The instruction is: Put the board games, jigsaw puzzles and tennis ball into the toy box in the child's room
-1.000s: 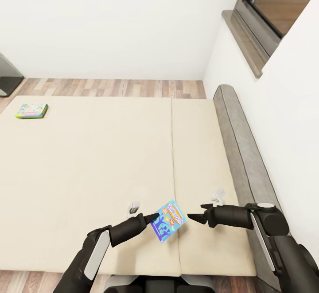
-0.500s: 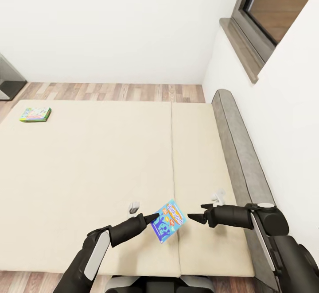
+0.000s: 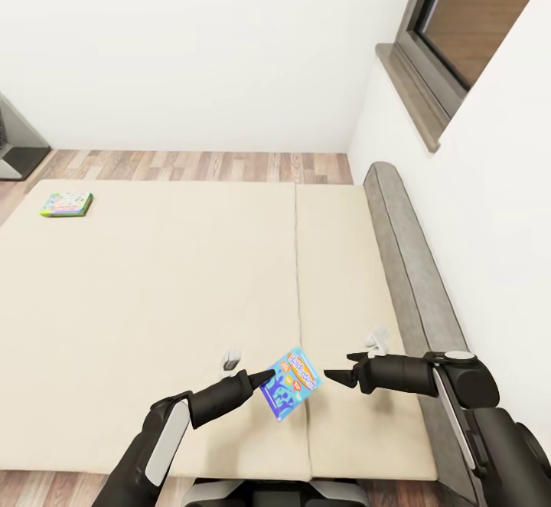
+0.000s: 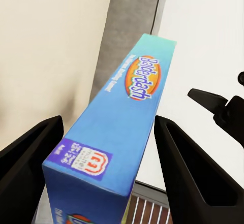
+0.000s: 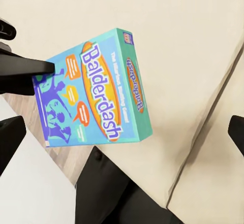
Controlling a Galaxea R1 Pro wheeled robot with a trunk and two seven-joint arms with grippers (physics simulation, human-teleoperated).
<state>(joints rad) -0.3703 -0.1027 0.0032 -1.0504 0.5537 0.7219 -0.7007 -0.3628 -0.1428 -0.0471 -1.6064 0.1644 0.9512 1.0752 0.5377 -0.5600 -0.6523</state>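
blue "balderdash" board game (image 3: 289, 382) tilts, clamped in left gripper (image 3: 264, 376).

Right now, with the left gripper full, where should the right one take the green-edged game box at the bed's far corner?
The green-edged box lies flat on the bed, so probably pinch it across its narrow width, coming from above. The right gripper is open; the left gripper holds the blue Balderdash box.

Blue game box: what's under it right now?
The blue game box, held in the left gripper, hangs over the bed beside the mattress seam. The spot directly beneath is hidden by the box.
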